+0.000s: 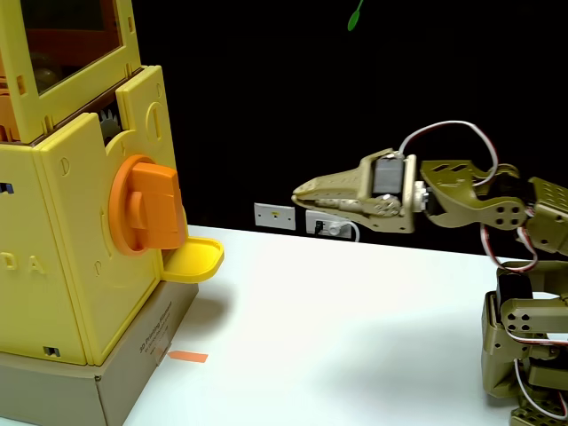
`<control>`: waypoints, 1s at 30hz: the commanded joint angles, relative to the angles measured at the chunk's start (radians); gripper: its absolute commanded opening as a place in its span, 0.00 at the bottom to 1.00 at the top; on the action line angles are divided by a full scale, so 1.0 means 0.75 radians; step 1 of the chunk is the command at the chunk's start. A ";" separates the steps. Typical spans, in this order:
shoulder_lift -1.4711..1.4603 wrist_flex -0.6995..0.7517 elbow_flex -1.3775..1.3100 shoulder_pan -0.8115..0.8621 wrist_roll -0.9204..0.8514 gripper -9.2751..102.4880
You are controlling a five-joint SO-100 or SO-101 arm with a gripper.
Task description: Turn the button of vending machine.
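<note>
The setting reads as a robotics lab or hobby test bench; a plain white desk (355,311) stands before a black backdrop (355,89); two small white wall sockets (275,216) sit at the desk's rear edge; a strip of orange tape (187,357) marks the desk near its front-left corner.

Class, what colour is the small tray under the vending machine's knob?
Yellow. The tray shows best in the fixed view, just below the orange knob.
</note>
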 commanded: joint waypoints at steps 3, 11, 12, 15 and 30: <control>-0.100 -0.270 0.012 0.027 -0.243 0.16; -0.270 -0.722 0.139 -0.004 -0.552 0.24; -0.311 -0.789 0.155 -0.018 -0.612 0.25; -0.442 -1.057 0.250 -0.053 -0.808 0.27; -0.961 -1.111 -0.010 0.022 -0.986 0.42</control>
